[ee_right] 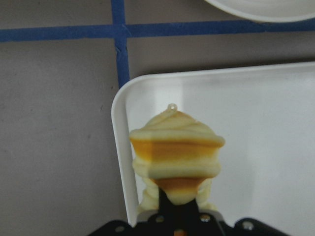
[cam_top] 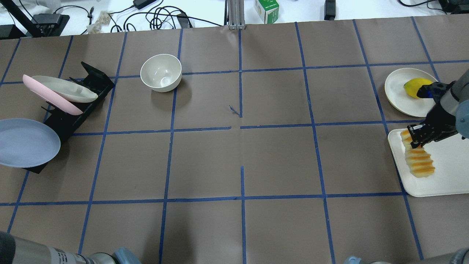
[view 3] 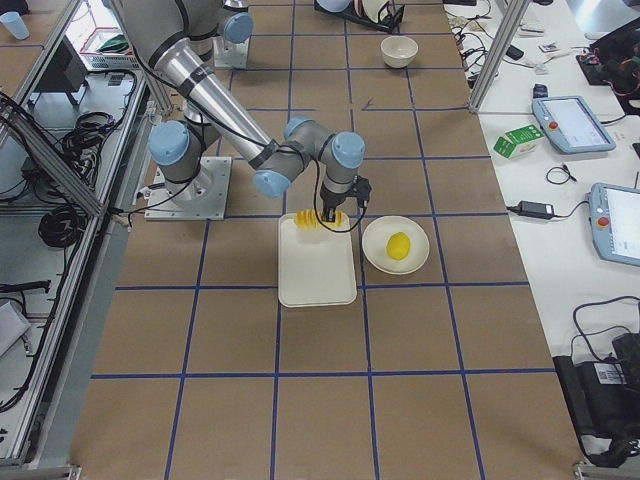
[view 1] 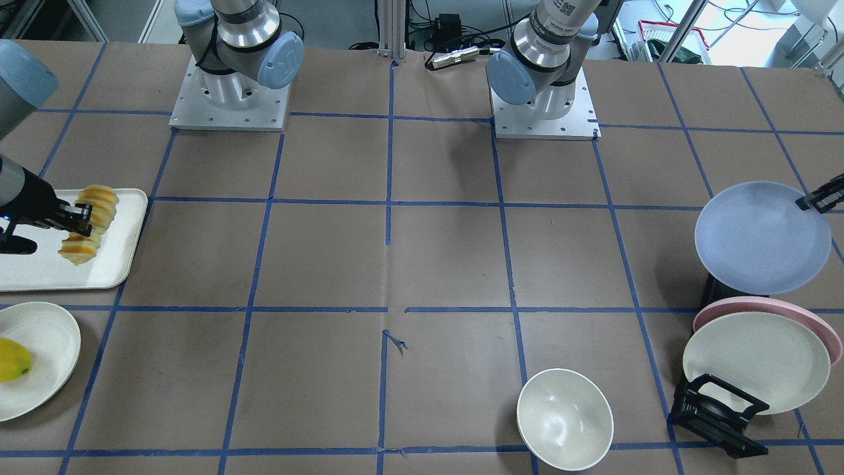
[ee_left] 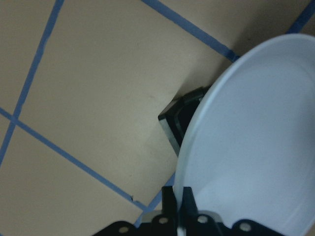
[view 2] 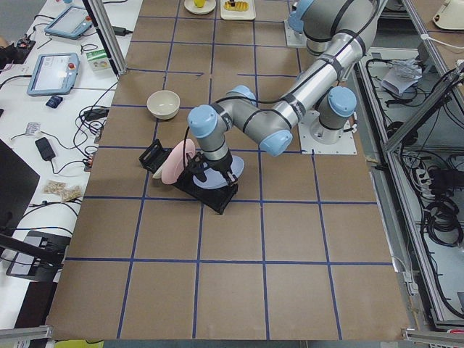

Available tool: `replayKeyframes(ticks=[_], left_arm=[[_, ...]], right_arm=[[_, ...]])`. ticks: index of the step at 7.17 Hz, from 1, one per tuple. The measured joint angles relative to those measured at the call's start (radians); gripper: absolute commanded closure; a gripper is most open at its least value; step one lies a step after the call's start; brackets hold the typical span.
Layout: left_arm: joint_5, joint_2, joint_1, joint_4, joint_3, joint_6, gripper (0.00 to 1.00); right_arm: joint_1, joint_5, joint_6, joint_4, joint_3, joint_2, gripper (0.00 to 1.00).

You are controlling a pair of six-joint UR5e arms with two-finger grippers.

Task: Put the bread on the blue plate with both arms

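The bread (view 1: 100, 198) is a ridged, orange-topped loaf over the white tray (view 1: 66, 274). My right gripper (view 1: 82, 221) is shut on its middle, and the loaf bends at the grip. The overhead view shows the same grip (cam_top: 414, 134) on the bread (cam_top: 419, 161), and the right wrist view shows the loaf end-on (ee_right: 174, 152) above the tray (ee_right: 256, 128). My left gripper (view 1: 808, 201) is shut on the rim of the blue plate (view 1: 758, 241). It holds the plate tilted over the end of the black rack. The left wrist view shows the fingers (ee_left: 172, 196) pinching that rim (ee_left: 256, 147).
The black dish rack (view 1: 719, 415) holds a pink plate (view 1: 725, 310) and a cream plate (view 1: 758, 359). A white bowl (view 1: 565, 419) stands nearby. A cream plate (view 1: 46, 343) with a yellow fruit (view 1: 12, 359) lies beside the tray.
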Motion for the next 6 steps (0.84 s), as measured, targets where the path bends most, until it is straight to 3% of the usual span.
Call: replayKeyframes(ticks=[3,5,6], left_arm=[[-0.054,0.169,-0.126,-0.279,0.01,-0.014,1.0],[-0.192,0.214,-0.264,-0.307,-0.04,-0.054,1.0],[-0.265,0.208,-0.362,-0.235,-0.092,-0.092,1.0]], right_arm=[[0.026,0.022,0.03,0.29,-0.206,-0.024,1.0],[0.104,0.039,0.089,0.364,-0.272,-0.051,1.0],[0.159,0.042,0.154,0.379,-0.286,-0.066,1.0]])
